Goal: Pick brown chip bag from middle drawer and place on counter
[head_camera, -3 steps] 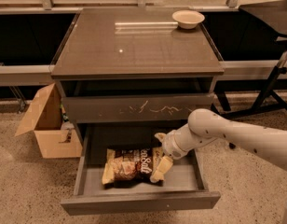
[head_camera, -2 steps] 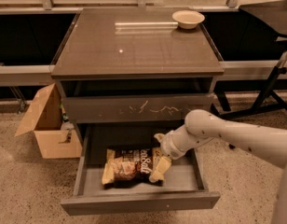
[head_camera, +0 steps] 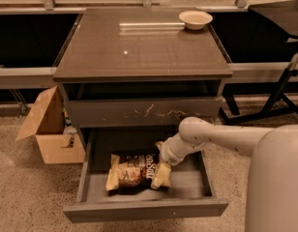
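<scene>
Very little changes over the last second. The arm (head_camera: 221,134) reaches in from the right, and its hand (head_camera: 163,167) sits low inside the open drawer (head_camera: 144,209), at the right end of the chip bag (head_camera: 134,170). Compared with a second ago the hand is a touch further left and lower, closer against the bag's right end, and that is the only shift I can make out. The bag itself has not moved: it lies flat on the drawer floor, left of centre, dark middle with white lettering facing up and pale ends to left and right. It does not look lifted or dragged.

The hand appears to be touching or right over the bag's right end, but it is open and has no hold on the bag.

By my reading the task is at the grasp: the reach is done, the pick-up is not. The top surface (head_camera: 139,47) above waits for the bag; a pale bowl (head_camera: 195,19) stands at its far right corner. The scratched drawer front (head_camera: 144,111) sits shut just above the open drawer, so the bag probably has to come out toward the near side before it goes up. A cardboard box (head_camera: 47,129) stands on the floor to the left.
</scene>
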{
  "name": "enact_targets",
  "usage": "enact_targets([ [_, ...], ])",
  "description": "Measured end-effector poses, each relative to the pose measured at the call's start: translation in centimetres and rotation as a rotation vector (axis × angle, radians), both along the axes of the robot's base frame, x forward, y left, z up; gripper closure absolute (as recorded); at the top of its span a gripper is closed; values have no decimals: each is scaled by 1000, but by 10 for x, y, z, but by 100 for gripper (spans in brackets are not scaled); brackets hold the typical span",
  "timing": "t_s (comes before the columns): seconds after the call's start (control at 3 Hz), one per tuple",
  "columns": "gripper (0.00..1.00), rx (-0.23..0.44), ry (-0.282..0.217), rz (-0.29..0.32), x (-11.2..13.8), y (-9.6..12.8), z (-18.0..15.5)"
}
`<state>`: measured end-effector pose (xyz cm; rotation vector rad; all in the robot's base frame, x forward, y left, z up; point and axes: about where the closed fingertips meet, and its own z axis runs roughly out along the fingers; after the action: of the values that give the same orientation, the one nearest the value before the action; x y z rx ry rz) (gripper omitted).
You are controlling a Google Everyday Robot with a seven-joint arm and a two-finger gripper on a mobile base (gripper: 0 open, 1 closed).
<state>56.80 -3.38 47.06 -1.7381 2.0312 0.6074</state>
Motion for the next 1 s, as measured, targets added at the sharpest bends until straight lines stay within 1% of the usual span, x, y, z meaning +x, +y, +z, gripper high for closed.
enact_targets([
  [0.67, 0, -48, -8, 20, 16, 11, -39],
  [1.0, 0, -9, 10, 30, 31, 6, -69],
])
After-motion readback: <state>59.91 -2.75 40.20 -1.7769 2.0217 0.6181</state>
